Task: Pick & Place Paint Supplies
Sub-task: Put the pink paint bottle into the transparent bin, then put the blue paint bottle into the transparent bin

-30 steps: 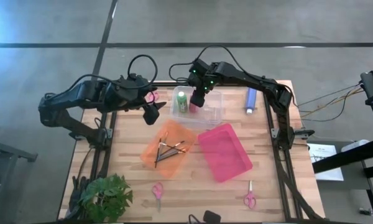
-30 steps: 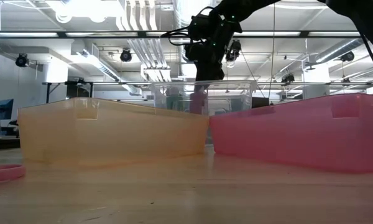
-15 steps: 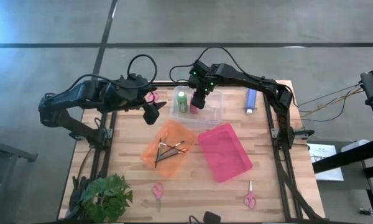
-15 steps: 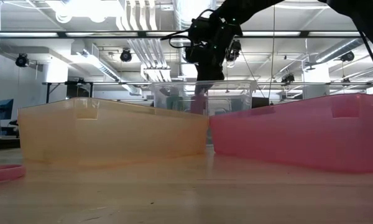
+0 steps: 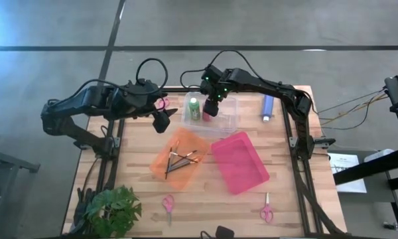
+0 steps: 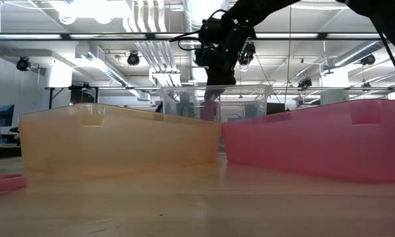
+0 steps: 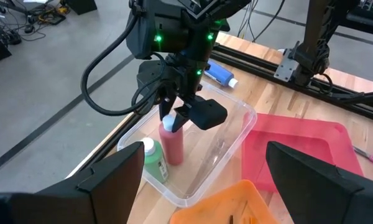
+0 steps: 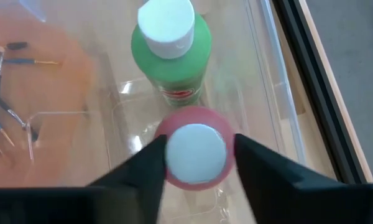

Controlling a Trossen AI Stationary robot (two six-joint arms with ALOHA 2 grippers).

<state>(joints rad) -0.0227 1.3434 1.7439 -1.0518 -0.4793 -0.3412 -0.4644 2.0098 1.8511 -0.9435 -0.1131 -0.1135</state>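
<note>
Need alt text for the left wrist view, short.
The right gripper hangs over a clear bin, its fingers around the white cap of an upright pink-red paint bottle standing beside a green paint bottle. A blue paint bottle lies on the wooden table behind; a pink bin sits nearby.

- Clear bin point(image 7: 233, 134): I see the right gripper point(image 7: 177, 111) straddling the pink-red bottle point(image 7: 172, 142), jaws parted beside its white cap; green bottle point(image 7: 153, 160) stands just beside, so that end is crowded.
- The bin's other end is bare floor, room to pass.
- Left gripper point(image 5: 162, 123) hangs over bare tabletop point(image 5: 136, 156) beside the bin, jaws wide.
- Orange tray point(image 5: 160, 161) holds brushes point(image 5: 180, 158); pink tray point(image 5: 239, 162) sits just beside it, hardly any gap between.
- Blue bottle point(image 5: 268, 106) lies well apart.
</note>
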